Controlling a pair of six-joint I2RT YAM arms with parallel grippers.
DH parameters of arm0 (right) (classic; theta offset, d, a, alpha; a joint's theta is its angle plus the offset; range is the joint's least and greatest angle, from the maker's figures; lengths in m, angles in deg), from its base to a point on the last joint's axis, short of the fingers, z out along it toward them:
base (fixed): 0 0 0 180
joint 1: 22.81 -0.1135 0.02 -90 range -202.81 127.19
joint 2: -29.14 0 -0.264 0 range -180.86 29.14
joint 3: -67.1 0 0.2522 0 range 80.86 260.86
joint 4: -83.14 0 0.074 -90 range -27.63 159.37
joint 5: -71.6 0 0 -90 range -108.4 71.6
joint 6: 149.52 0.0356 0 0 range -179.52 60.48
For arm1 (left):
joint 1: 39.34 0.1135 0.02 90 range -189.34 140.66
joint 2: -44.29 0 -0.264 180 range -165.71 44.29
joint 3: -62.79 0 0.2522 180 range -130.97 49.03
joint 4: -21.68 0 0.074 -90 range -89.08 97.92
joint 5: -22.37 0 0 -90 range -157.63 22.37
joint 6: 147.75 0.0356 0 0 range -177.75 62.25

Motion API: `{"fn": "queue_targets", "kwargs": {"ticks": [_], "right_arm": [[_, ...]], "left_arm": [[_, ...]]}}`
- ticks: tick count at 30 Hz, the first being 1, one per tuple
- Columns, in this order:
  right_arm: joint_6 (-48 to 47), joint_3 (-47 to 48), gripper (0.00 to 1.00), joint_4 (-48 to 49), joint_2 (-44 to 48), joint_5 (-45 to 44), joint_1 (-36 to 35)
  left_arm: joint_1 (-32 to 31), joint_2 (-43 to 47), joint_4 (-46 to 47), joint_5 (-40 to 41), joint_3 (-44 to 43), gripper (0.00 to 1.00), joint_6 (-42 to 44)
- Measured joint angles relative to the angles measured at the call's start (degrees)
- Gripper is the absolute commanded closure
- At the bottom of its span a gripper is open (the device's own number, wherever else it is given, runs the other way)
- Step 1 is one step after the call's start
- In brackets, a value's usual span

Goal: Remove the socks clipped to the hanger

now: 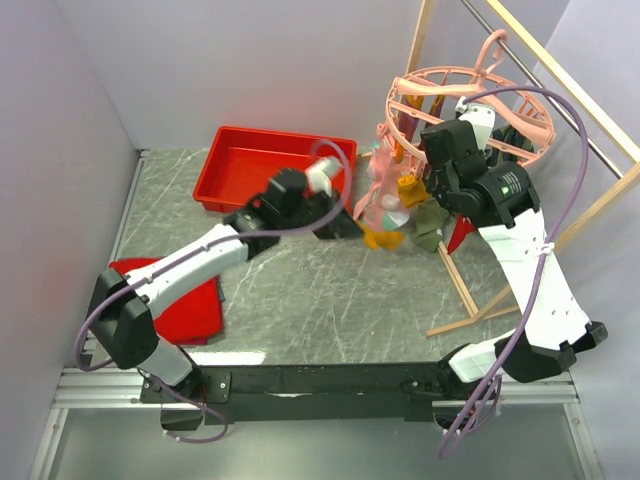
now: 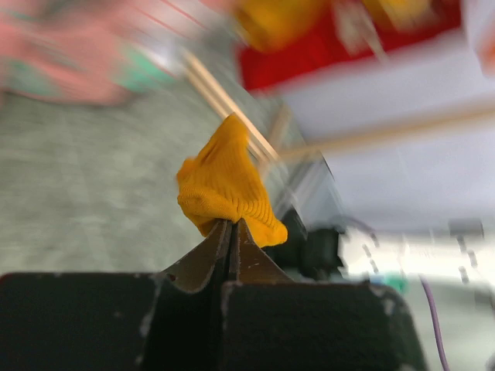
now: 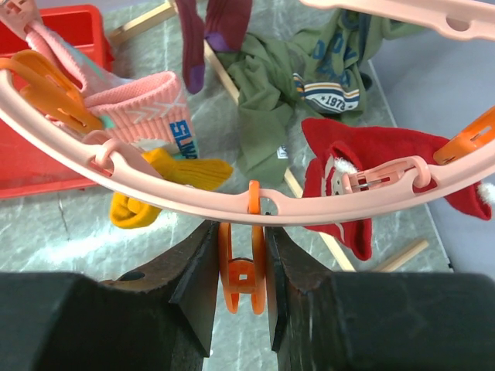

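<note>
The left end effector clamps the soft, light mustard sock by its edge. The right end effector apparently pinches the clip at the hanger ring's six o'clock.

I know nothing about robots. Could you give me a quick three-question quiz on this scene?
1. True or false: the left pincer is empty.
2. The right pincer closes on: A) nothing, B) the orange clip, C) a spoon?
3. Fill in: the red sock hangs clipped to the pink ____.
Key: 1 false, it pinches the yellow sock; 2 B; 3 hanger.
</note>
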Motion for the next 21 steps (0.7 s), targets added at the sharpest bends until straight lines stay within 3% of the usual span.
{"fn": "queue_targets", "kwargs": {"ticks": [7, 14, 16, 17, 18, 20, 21], "right_arm": [[-0.1, -2.0, 1.00, 1.2, 1.6, 2.7, 0.1], [0.0, -1.3, 1.00, 0.5, 1.5, 4.6, 0.1], [0.0, -0.7, 1.00, 0.0, 1.4, 5.0, 0.1], [0.1, -0.5, 1.00, -0.1, 1.4, 5.1, 0.2], [0.2, -0.2, 1.00, -0.4, 1.4, 5.4, 0.4], [0.4, 0.2, 1.00, -0.8, 1.3, 6.0, 0.6], [0.6, 0.4, 1.00, -1.1, 1.3, 6.2, 0.7]], "left_arm": [[16.1, -4.5, -0.5, 1.3, -2.2, 0.99, -1.8], [22.5, -23.1, 0.2, -1.1, -15.9, 0.99, -3.8], [23.7, -29.6, -0.1, -2.2, -20.9, 0.94, -4.3], [24.0, -31.9, -0.2, -2.6, -22.5, 0.88, -4.5], [24.4, -34.9, -0.6, -2.8, -24.7, 0.70, -4.7], [24.6, -39.5, -2.3, -3.1, -28.2, 0.57, -5.1], [24.6, -41.2, -2.9, -3.2, -29.7, 0.43, -4.7]]}}
